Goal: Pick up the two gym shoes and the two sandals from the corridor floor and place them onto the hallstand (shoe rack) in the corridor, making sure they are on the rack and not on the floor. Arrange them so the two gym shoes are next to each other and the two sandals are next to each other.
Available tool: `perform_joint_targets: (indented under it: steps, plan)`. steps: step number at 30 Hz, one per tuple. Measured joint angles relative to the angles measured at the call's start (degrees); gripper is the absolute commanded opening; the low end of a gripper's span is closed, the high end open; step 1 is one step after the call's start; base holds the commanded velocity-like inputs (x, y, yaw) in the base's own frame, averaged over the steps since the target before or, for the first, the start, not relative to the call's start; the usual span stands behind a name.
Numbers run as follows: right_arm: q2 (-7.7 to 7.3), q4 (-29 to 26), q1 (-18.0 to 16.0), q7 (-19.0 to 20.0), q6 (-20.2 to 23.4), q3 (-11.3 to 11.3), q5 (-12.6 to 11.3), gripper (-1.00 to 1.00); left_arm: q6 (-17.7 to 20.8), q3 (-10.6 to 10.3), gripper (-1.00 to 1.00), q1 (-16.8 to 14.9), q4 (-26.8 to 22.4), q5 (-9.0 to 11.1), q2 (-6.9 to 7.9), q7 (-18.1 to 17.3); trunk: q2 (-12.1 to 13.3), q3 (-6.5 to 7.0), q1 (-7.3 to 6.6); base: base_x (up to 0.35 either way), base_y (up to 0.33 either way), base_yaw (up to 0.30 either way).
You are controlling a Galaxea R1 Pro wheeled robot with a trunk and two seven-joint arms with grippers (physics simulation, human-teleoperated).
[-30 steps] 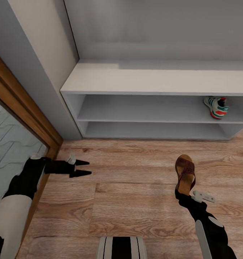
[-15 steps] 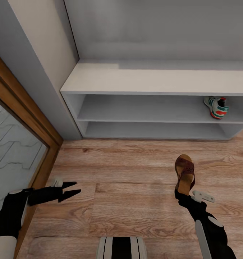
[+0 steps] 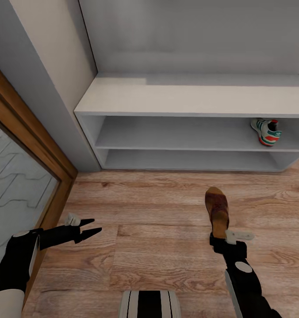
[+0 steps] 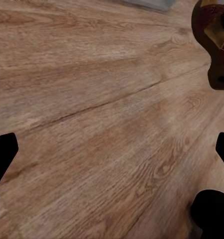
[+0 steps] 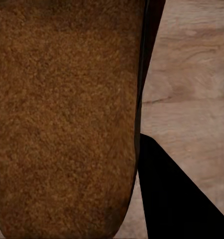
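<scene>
One dark brown sandal is held roughly level just above the corridor floor, toe toward the hallstand. My right gripper is shut on its heel. In the right wrist view its brown surface sits close against one black finger. A cream gym shoe with green stripes rests in the hallstand's upper slot at the far right. My left gripper hangs open over bare planks at the left. In the left wrist view the sandal lies beyond the open fingers.
A wood-framed glass door runs along the left, close to my left arm. A pale wall corner stands between the door and the hallstand. My base shows at the near edge.
The right gripper shifted left and turned, carrying the sandal with it. The left arm pulled back from near the door frame toward me, then edged slightly forward.
</scene>
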Motion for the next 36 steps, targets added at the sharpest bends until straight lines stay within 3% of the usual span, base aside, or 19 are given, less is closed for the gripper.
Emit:
perform_joint_targets:
  steps: [2,5,13,17,20,26,36]
  plan:
    - [0.05,0.0,0.0,-1.4,0.5,0.6,3.7,-1.00,0.0,0.0,1.00,0.0,-0.1,0.0,0.02,0.0,0.0,0.00,0.00,0.000,0.000,0.000]
    - [0.08,0.0,0.0,-2.1,3.9,0.9,5.7,-1.00,0.0,0.2,1.00,0.0,-0.3,0.2,0.07,0.0,0.0,0.00,0.00,0.000,0.000,0.000]
    - [0.10,0.0,0.0,-2.3,11.7,1.0,6.6,-1.00,0.0,1.3,1.00,0.1,-0.4,0.2,0.08,-0.1,0.0,0.00,0.00,0.000,0.000,0.000]
    - [0.10,0.0,-0.3,-2.2,19.5,1.0,6.7,-1.00,0.0,1.3,1.00,0.1,-0.5,0.2,0.09,-0.1,0.0,0.00,0.00,0.000,0.000,0.000]
    - [0.14,0.0,-1.1,-2.1,22.6,1.1,6.9,-1.00,0.0,1.3,1.00,0.1,-0.7,0.2,0.08,-0.1,0.0,0.00,0.00,0.000,0.000,0.000]
    - [0.18,0.0,-8.8,-2.1,24.9,1.1,7.0,-1.00,0.0,1.3,1.00,0.4,-1.1,0.2,0.08,-0.1,0.0,0.00,0.00,0.000,0.000,0.000]
    - [0.19,0.0,-20.4,-2.1,25.3,1.1,6.9,-1.00,0.0,1.3,1.00,0.8,-1.6,0.3,0.08,-0.1,0.0,0.01,0.00,0.000,0.000,0.000]
